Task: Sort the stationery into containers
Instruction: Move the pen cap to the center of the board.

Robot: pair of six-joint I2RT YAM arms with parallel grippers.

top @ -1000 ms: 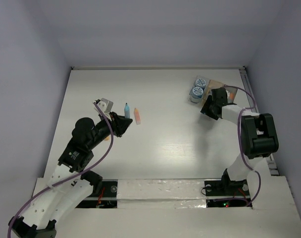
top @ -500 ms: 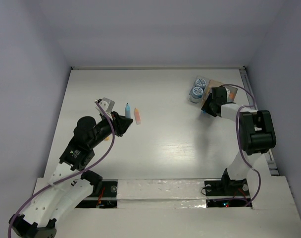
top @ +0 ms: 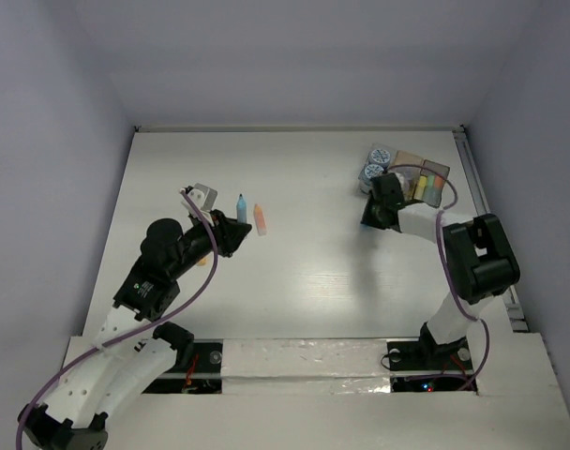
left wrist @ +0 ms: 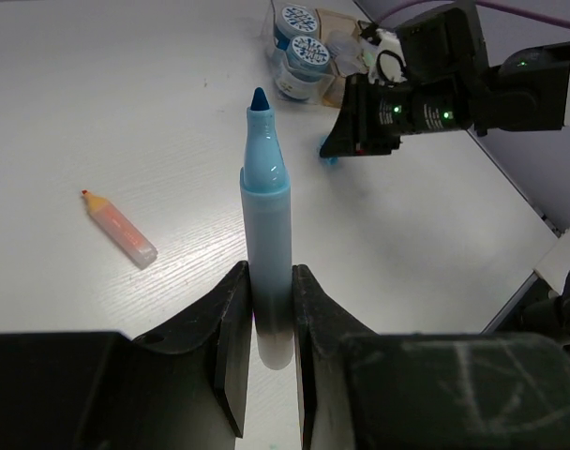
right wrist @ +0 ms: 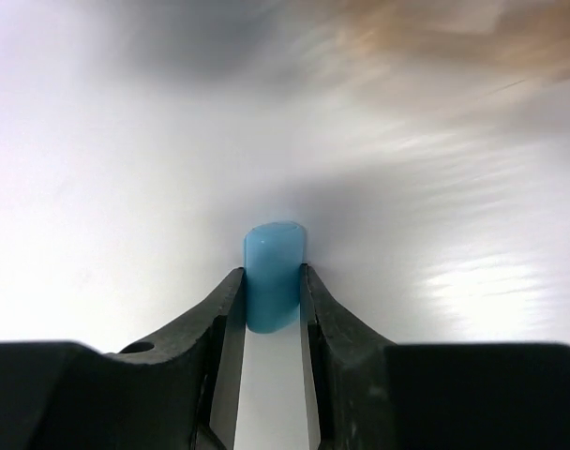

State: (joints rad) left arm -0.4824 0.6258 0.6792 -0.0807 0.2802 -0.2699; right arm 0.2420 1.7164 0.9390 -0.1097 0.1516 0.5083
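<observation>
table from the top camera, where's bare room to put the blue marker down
Bare: the wide middle stretch between the orange marker and the right hand, and the near strip before the arm bases. Crowded: the far right corner, with rolls and containers packed together.

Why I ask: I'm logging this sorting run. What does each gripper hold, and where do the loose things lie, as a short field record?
Left gripper: shut on a blue marker, tip pointing away from the wrist
Right gripper: shut on a small blue piece
Orange marker: lying loose on the table
Two patterned rolls: beside the boxes
Boxes: far right, coloured pieces inside
</observation>
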